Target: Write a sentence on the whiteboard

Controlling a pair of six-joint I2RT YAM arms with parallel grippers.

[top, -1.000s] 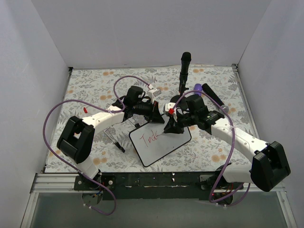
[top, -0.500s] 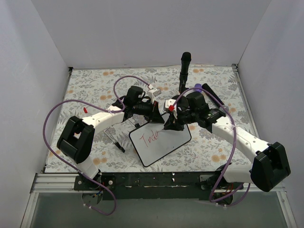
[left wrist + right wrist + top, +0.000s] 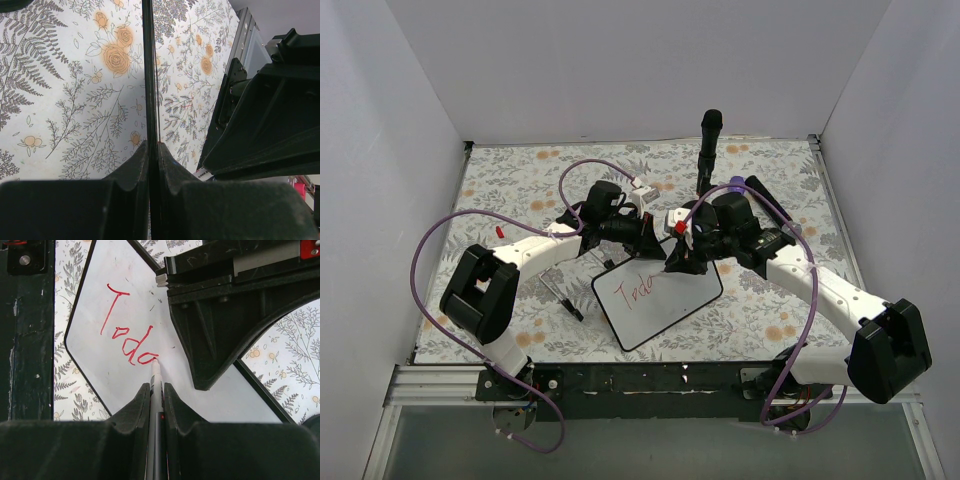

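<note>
Slippage is threatening skewed letters: left jaws are pinching only the thin edge of the whiteboard (image 3: 135, 290), right jaws clenching the marker (image 3: 156, 386).

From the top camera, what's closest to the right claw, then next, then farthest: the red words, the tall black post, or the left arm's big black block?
From the right claw:
1. red words, right beside it on the whiteboard.
2. tall black post, behind it at the back.
3. big black block, far left.
</note>
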